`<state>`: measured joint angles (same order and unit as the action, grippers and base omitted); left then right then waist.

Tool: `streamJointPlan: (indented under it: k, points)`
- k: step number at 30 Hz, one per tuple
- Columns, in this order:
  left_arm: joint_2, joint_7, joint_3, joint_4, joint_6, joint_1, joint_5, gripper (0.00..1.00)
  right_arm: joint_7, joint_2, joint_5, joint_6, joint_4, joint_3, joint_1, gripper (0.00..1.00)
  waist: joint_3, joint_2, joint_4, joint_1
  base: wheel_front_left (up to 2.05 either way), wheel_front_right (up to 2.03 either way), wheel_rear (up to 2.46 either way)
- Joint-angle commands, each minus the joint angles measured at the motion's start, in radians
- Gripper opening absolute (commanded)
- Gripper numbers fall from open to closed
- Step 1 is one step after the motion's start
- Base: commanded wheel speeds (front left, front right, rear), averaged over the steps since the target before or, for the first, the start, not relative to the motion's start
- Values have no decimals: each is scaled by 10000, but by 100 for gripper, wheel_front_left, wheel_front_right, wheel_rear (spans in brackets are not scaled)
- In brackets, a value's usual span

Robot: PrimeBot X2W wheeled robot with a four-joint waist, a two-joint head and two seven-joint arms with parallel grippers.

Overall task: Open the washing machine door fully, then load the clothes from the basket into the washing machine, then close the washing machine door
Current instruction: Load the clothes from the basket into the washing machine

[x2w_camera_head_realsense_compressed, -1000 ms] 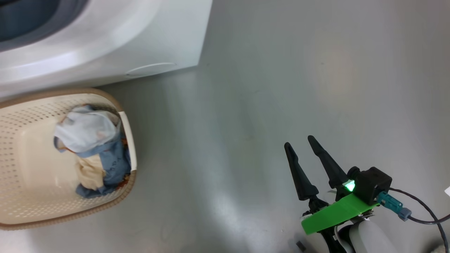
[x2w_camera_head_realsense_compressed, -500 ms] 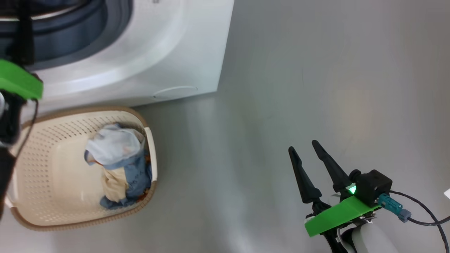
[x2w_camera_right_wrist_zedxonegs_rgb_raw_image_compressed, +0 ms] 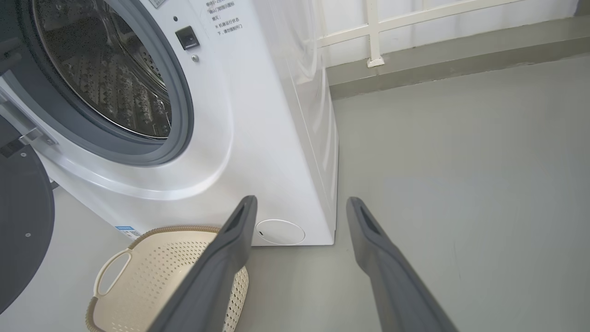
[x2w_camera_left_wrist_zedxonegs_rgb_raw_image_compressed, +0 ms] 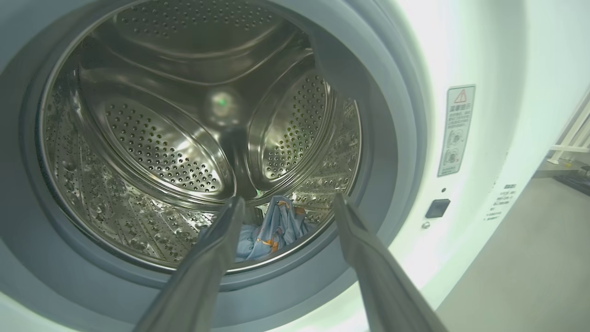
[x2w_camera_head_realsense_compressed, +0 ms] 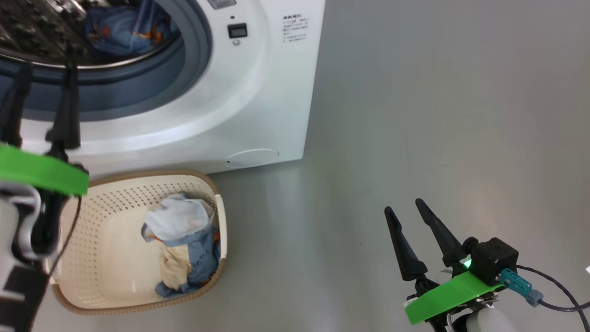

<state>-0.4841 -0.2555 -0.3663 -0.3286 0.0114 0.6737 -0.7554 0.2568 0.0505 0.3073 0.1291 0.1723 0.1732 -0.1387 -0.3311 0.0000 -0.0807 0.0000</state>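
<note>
The white washing machine [x2w_camera_head_realsense_compressed: 258, 92] stands with its steel drum [x2w_camera_left_wrist_zedxonegs_rgb_raw_image_compressed: 207, 115] exposed. Its dark door [x2w_camera_right_wrist_zedxonegs_rgb_raw_image_compressed: 20, 221] hangs swung out at the left. A blue garment with orange prints [x2w_camera_left_wrist_zedxonegs_rgb_raw_image_compressed: 276, 228] lies low in the drum [x2w_camera_head_realsense_compressed: 122, 32]. My left gripper [x2w_camera_head_realsense_compressed: 48, 68] is open in front of the grey gasket, its fingers pointing into the drum [x2w_camera_left_wrist_zedxonegs_rgb_raw_image_compressed: 289, 199], with nothing between them. The cream basket [x2w_camera_head_realsense_compressed: 92, 281] sits on the floor below the machine, holding the clothes [x2w_camera_head_realsense_compressed: 182, 235], pale, blue and cream pieces bunched at its right end. My right gripper [x2w_camera_head_realsense_compressed: 404, 205] hovers open over the floor, far right of the basket [x2w_camera_right_wrist_zedxonegs_rgb_raw_image_compressed: 156, 267].
Grey floor [x2w_camera_head_realsense_compressed: 415, 115] stretches to the right of the machine. A round white flap [x2w_camera_right_wrist_zedxonegs_rgb_raw_image_compressed: 280, 231] sits low on the machine's front. A wall with a white frame [x2w_camera_right_wrist_zedxonegs_rgb_raw_image_compressed: 373, 32] and a low ledge runs behind. A cable [x2w_camera_head_realsense_compressed: 557, 302] trails from my right wrist.
The head camera has tilted up, bringing the drum and my left gripper into the picture. The basket's clothes are unchanged; my right gripper has risen, still open.
</note>
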Motion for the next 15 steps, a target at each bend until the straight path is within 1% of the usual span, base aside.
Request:
streamJointPlan:
  k: [1,8,15]
  points:
    - [-494,-61,574,499,-110,-310,145,100,49,-3,-130,16,-255,166,188,100,314,0,161,0,0,0,0]
    - [-483,-62,1255,1440,-438,-1810,531,100,49,-3,-282,16,-389,-118,436,100,962,0,329,0,0,0,0]
    - [-205,-62,1689,2135,-724,-3116,850,100,49,-3,-412,16,-377,-215,729,100,1610,0,433,0,0,0,0]
